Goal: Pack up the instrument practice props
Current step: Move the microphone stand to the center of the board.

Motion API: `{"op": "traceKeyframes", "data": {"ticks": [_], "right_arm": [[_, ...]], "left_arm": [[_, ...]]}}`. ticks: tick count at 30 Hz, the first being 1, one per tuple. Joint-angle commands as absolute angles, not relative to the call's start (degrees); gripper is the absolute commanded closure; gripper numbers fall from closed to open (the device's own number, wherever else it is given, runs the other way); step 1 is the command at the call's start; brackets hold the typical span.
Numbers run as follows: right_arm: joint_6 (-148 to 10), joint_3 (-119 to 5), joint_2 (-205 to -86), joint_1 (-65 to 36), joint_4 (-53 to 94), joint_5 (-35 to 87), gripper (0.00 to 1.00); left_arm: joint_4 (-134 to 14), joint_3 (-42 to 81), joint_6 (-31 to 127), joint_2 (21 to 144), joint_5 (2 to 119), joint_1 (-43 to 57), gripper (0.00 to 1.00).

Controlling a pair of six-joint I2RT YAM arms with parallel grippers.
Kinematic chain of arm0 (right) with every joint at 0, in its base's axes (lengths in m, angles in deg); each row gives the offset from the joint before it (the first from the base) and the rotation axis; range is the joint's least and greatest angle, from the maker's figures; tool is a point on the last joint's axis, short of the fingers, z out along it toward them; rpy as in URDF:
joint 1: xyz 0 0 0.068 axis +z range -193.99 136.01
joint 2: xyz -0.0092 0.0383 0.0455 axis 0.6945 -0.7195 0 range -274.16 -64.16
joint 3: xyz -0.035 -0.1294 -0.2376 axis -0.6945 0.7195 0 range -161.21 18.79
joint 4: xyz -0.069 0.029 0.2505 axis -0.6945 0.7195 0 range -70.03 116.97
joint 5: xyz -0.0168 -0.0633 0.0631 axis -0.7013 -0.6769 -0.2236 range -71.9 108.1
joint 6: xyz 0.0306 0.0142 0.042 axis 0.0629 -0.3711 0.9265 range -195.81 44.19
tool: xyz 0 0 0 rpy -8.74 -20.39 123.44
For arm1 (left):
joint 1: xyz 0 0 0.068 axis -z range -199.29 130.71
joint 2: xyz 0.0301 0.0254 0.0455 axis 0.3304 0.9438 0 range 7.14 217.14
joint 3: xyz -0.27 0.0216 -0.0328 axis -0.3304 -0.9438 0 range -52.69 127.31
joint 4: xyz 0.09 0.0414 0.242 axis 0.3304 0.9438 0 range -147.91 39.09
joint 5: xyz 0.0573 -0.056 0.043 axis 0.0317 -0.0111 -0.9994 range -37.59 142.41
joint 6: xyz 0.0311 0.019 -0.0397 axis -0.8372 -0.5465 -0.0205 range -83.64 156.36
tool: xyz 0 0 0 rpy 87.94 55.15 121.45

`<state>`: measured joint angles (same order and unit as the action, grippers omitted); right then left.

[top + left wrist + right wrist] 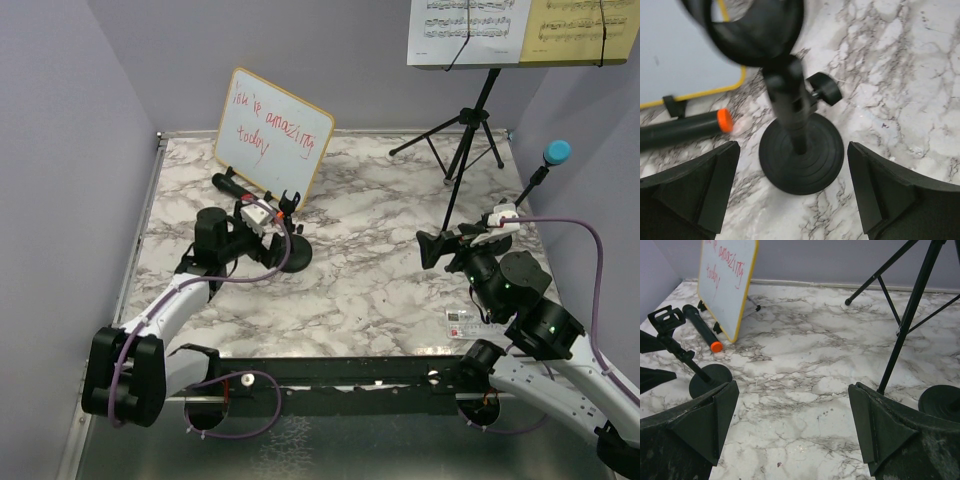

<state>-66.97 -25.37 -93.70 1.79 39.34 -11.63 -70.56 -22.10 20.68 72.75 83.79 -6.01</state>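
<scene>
You can read red handwriting, "You're amazing today", on the whiteboard point(272, 133); the sheet music point(468, 30) print is too small.

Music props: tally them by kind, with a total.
Microphones: 2 (black microphone, blue microphone)
Mic holders: 2 (left holder, right holder)
Sheet music pages: 2 (white sheet, yellow sheet)
Music stand: 1
Total: 7
</scene>
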Motion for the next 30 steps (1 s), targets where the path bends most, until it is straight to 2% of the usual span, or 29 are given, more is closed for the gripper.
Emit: {"op": "traceKeyframes", "data": {"ticks": [1,8,18,25,30], "right_arm": [[-67.9,-24.6,-93.1,2.0,38.2,-10.3,0.0],[-68.1,-24.5,-93.2,1.9,38.2,-11.1,0.0],[-68.2,-24.4,-93.9,1.9,38.4,-11.9,0.0],[-68.2,-24.5,-94.3,1.9,38.5,-12.2,0.0],[-68.2,-24.5,-94.2,2.0,38.7,-12.6,0.0]], "left_arm": [[-76.9,-23.0,17.0,74.7,80.9,-2.4,0.06],[-85.3,-24.6,17.9,78.2,79.0,-2.1,0.15],[-91.4,-21.6,21.5,84.7,83.3,-2.0,0.35],[-92.5,-20.6,22.6,87.5,85.6,-1.9,0.73],[-92.1,-23.1,22.6,83.1,84.7,-1.9,0.96]]}}
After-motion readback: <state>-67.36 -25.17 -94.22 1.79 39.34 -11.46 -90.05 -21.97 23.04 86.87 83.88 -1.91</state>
